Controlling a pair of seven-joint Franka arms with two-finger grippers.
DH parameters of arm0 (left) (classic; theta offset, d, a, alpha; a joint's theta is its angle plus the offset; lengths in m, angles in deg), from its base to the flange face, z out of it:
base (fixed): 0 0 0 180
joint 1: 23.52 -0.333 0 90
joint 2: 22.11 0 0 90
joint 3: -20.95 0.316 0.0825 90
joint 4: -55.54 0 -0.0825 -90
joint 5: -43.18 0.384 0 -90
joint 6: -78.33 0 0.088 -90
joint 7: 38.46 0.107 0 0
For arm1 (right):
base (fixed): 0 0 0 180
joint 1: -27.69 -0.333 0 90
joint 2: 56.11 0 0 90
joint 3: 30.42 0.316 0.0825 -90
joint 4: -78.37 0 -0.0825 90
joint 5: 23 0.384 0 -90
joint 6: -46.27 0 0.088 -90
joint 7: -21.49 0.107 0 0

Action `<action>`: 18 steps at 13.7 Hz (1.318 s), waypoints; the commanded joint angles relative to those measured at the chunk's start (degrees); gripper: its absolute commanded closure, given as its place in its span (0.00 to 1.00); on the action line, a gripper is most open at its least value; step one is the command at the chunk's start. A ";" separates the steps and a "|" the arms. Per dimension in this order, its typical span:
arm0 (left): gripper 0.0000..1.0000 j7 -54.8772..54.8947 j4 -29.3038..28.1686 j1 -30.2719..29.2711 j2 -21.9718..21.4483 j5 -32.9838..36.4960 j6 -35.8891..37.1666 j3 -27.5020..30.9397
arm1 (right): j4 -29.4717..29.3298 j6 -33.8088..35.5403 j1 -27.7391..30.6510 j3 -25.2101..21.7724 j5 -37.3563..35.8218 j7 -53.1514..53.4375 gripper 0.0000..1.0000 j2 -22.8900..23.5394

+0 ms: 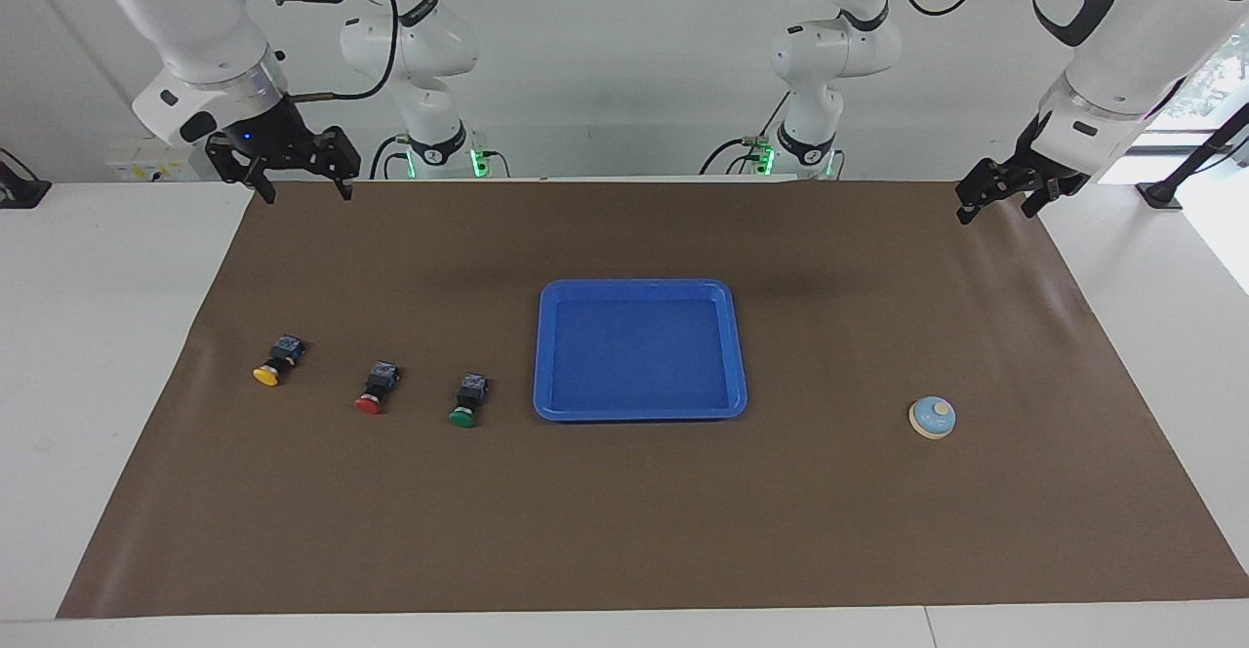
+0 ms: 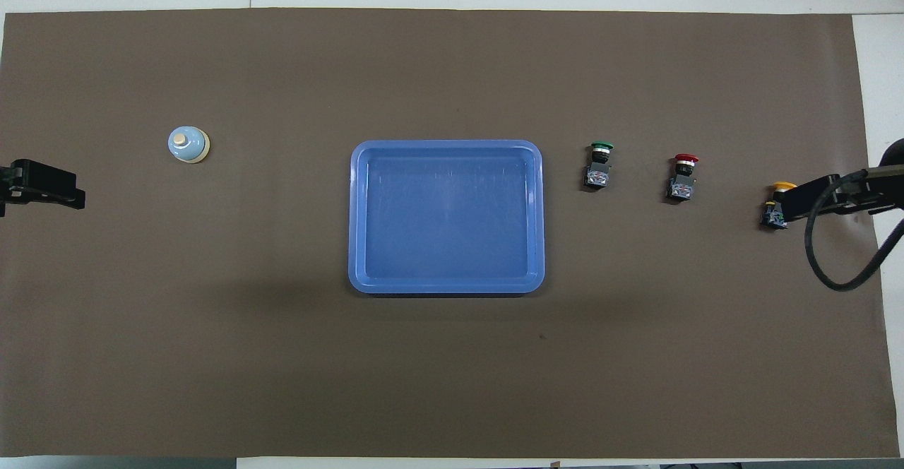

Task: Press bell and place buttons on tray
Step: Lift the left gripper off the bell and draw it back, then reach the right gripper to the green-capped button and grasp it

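Note:
The blue tray (image 1: 639, 287) lies empty at the middle of the mat and also shows in the overhead view (image 2: 446, 216). Three buttons lie in a row toward the right arm's end: green (image 1: 466, 402) (image 2: 599, 165), red (image 1: 377, 389) (image 2: 684, 176), yellow (image 1: 276, 362) (image 2: 775, 204). The bell (image 1: 932, 418) (image 2: 188, 145) stands toward the left arm's end. My right gripper (image 1: 304, 195) (image 2: 805, 200) is open and raised over the middle of the mat's right end; in the overhead view it partly covers the yellow button. My left gripper (image 1: 995, 216) (image 2: 49, 190) is open, raised over the middle of the mat's left end.
A brown mat (image 1: 624, 531) covers most of the white table. The right arm's black cable (image 2: 840, 271) loops over the mat's end past the yellow button.

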 commanded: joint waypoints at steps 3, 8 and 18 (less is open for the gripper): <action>0.00 2.10 0.82 -0.06 -0.10 -2.11 1.60 -0.05 | 1.62 -2.78 0.33 0.85 -0.36 -0.52 0.00 -0.87; 0.00 2.54 0.73 -0.06 -0.10 -2.02 1.16 -0.14 | 6.11 -11.84 -2.83 1.38 -0.36 7.89 0.00 1.75; 0.00 1.92 0.73 -0.68 -0.45 -1.84 1.16 -0.40 | 5.76 -37.14 -11.18 1.38 -0.45 28.91 0.00 24.42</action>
